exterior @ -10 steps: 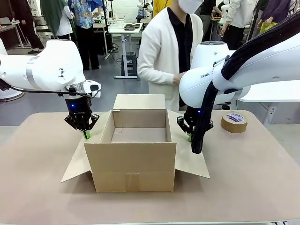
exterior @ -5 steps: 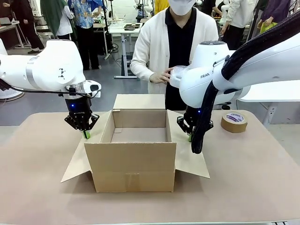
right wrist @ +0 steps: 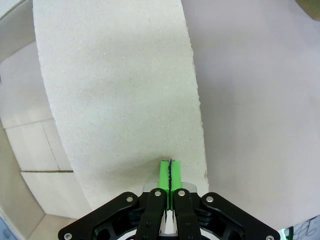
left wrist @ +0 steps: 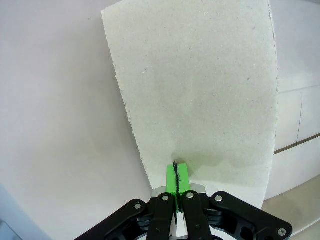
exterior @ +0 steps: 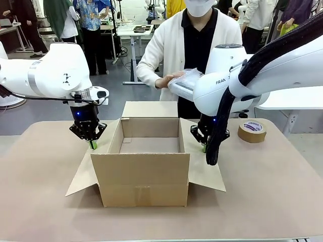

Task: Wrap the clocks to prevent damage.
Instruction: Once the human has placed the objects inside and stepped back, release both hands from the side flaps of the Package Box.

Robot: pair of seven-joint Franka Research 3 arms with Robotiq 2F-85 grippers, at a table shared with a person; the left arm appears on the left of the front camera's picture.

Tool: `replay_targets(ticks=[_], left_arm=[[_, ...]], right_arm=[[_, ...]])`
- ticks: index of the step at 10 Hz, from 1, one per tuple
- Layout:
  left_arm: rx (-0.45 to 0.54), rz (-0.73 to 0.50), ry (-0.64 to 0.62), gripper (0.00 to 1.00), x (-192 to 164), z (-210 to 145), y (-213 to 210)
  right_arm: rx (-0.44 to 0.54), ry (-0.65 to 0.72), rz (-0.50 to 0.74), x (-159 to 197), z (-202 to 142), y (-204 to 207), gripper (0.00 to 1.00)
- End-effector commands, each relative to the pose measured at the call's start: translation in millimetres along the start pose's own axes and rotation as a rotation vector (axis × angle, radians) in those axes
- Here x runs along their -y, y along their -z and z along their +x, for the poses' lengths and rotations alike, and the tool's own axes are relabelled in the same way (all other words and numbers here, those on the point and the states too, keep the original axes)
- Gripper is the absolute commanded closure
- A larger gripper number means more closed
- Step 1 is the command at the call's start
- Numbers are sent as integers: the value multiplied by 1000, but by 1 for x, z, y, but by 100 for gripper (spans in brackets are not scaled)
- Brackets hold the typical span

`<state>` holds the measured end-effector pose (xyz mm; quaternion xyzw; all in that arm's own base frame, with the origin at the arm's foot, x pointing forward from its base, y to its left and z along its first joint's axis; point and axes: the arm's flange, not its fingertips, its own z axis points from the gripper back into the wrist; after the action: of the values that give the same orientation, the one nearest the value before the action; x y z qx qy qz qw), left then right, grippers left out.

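Table (exterior: pixel 40 201): one, smooth beige top, under both finger pairs.
Box (exterior: pixel 144 176): one, brown corrugated card, open-topped and rectangular, between the two finger pairs.
Flaps: four folded out. The left flap (exterior: pixel 79 182) (left wrist: pixel 200 90) and right flap (exterior: pixel 208 175) (right wrist: pixel 120 90) slope down to the table, showing rough grey card with a torn edge.
Left gripper (exterior: pixel 93 145) (left wrist: pixel 176 172): one, green pads pressed together, pinching nothing, tips down on the left flap.
Right gripper (exterior: pixel 204 147) (right wrist: pixel 169 172): one, pads pressed together and empty, tips down on the right flap.
Tape (exterior: pixel 252 131): one brown roll lying flat, outward of the right fingers and well apart.
Bundle (exterior: pixel 186 80): one, wrapped in clear crinkled plastic, held in the person's hand (exterior: pixel 169 80), high above and beyond the right fingers. What is inside, I cannot tell.
Change: a second ago the person was turned aside and no bundle showed. It now shows more fully, at about the same height. Both grippers have not moved.
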<state>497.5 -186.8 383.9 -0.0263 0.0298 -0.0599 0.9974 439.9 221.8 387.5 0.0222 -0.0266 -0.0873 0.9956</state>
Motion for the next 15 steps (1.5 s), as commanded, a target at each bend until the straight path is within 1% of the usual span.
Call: replay_targets(ticks=[1, 15], left_arm=[[-7, 5, 3, 100, 0, -1, 1], [-7, 5, 3, 100, 0, -1, 1]], right_arm=[[4, 0, 3, -1, 0, 0, 99], [4, 0, 3, -1, 0, 0, 99]])
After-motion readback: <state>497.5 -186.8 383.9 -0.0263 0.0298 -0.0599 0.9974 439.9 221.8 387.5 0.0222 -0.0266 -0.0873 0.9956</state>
